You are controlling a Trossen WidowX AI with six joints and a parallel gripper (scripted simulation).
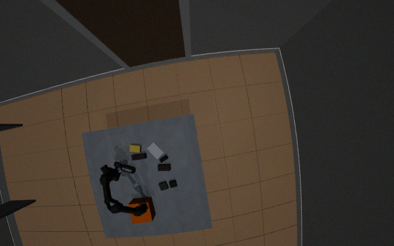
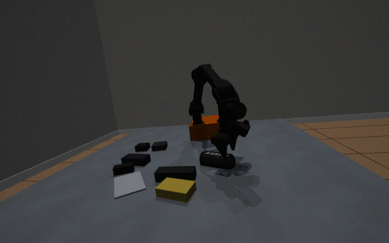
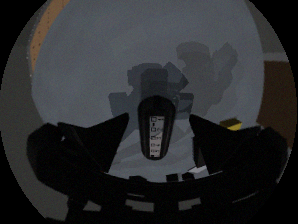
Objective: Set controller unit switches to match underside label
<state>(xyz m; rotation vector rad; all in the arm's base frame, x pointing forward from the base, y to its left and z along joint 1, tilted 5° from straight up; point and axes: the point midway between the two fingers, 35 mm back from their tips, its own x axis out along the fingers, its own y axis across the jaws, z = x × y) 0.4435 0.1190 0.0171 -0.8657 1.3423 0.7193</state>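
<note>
The dark controller unit (image 1: 128, 169) (image 2: 212, 162) (image 3: 156, 135), long with rounded ends, lies on the grey bench (image 1: 185, 213) (image 2: 284, 207). A pale strip (image 3: 156, 136) with a row of small squares and dark marks faces up on it. Some squares look empty; the row is too small and dark to read surely. My gripper (image 1: 120, 169) (image 2: 229, 154) (image 3: 158, 116) is open and empty, pointing down at one end of the unit. In the wrist view one finger stands on each side of the unit, with a gap on both sides. The switch side is hidden.
A long dark block (image 1: 138, 156) (image 2: 175, 174) and a yellow block (image 1: 135, 148) (image 2: 175, 187) (image 3: 231, 124) lie nearby. Farther off are a white plate (image 1: 155, 150) (image 2: 129, 184) and several small dark blocks. The arm stands on an orange box (image 1: 141, 217) (image 2: 204, 133).
</note>
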